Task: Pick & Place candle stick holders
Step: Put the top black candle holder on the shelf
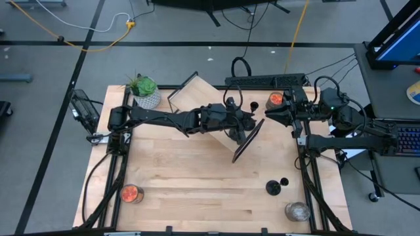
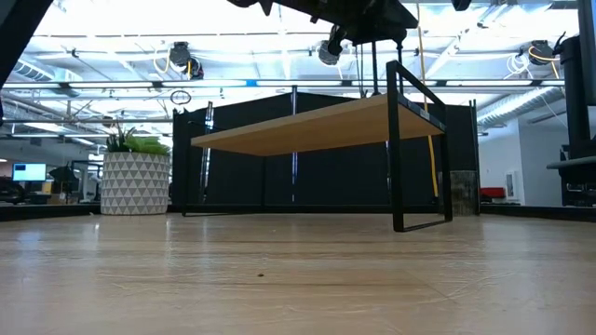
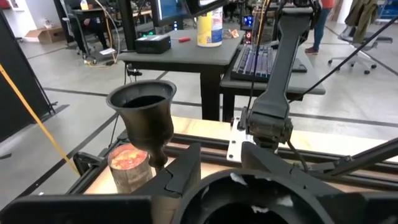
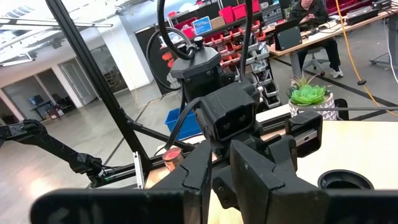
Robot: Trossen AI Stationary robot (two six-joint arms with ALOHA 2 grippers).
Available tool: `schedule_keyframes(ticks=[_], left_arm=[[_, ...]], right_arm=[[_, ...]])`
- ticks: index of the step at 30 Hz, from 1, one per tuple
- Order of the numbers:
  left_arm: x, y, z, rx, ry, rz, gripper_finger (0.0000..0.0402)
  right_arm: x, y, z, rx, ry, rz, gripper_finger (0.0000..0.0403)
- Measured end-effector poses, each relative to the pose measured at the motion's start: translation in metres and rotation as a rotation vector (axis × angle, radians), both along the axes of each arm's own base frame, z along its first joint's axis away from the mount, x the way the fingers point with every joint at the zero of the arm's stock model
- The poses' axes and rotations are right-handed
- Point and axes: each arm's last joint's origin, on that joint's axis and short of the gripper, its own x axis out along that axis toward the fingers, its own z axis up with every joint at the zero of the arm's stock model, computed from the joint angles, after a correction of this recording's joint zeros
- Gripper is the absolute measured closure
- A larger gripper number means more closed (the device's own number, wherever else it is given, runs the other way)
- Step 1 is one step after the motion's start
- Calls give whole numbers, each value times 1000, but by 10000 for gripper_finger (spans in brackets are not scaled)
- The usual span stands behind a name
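Near the front right of the tilted wooden shelf with black frame (image 1: 216, 111), two small black candle stick holders (image 1: 276, 185) stand on the worktop (image 1: 197, 190). Left claw (image 1: 252, 121) sets a black cup-topped holder (image 3: 146, 124) beside that shelf; its jaws are part open. Release only once upright. Right claw (image 1: 268, 113), state unclear, waits opposite.

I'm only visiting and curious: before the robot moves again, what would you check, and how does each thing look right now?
1. Left claw reached over the shelf: ok.
2. Candle holder upright just ahead of the left claw: ok.
3. Left claw's hold on that holder: cannot tell.
4. Room between the left claw and the right claw, which sit very close: cannot tell.
5. Two more holders on the table, away from both arms: ok.
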Motion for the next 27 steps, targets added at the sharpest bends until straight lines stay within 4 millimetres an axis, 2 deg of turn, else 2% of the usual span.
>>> schedule_keyframes(ticks=[20,27], left_arm=[[-7,1,11,58,11,27,197],[-13,1,21,83,-1,28,186]], right_arm=[[0,0,1,-1,-8,-4,349],[0,0,1,2,-8,-5,349]])
